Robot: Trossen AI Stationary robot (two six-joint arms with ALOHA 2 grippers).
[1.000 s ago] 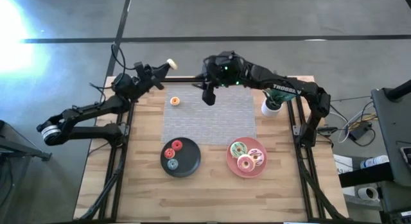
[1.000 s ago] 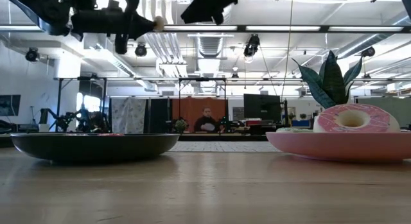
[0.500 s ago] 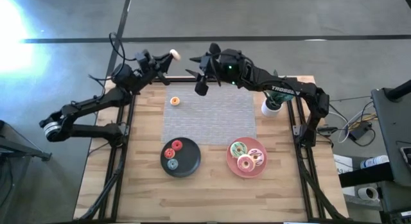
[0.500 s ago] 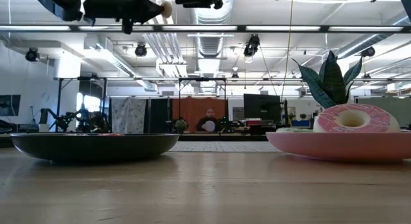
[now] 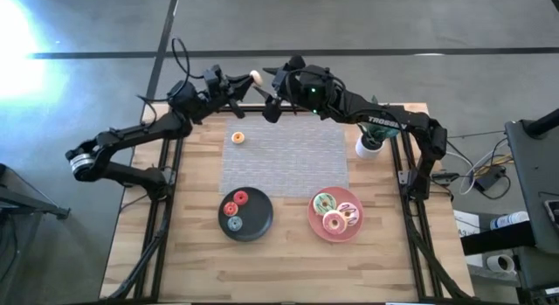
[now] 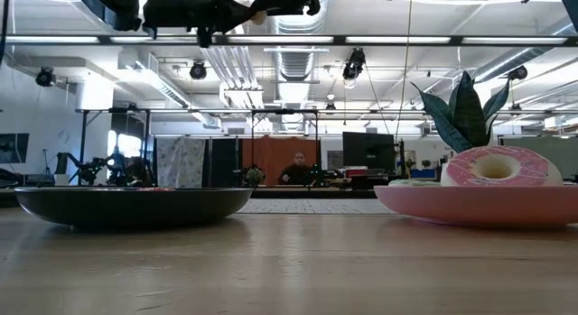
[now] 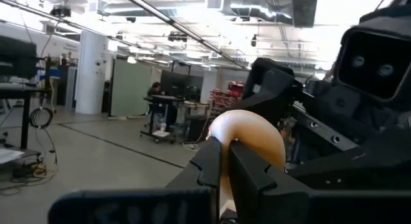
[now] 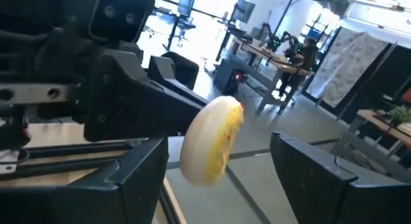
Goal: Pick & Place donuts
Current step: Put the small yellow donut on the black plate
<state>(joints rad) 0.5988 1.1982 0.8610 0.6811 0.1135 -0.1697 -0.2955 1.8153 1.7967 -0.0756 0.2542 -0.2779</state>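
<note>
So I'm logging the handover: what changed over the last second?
The left gripper, shut on the yellow donut, carried it rightward along the table's far edge to the right gripper, whose open fingers now flank it. The orange donut, black plate and pink plate stayed put.

Wood table. Grey mat lies at the back centre, with an orange donut on it near its left edge. Black plate and pink plate sit in front. White pot is right of the mat.
</note>
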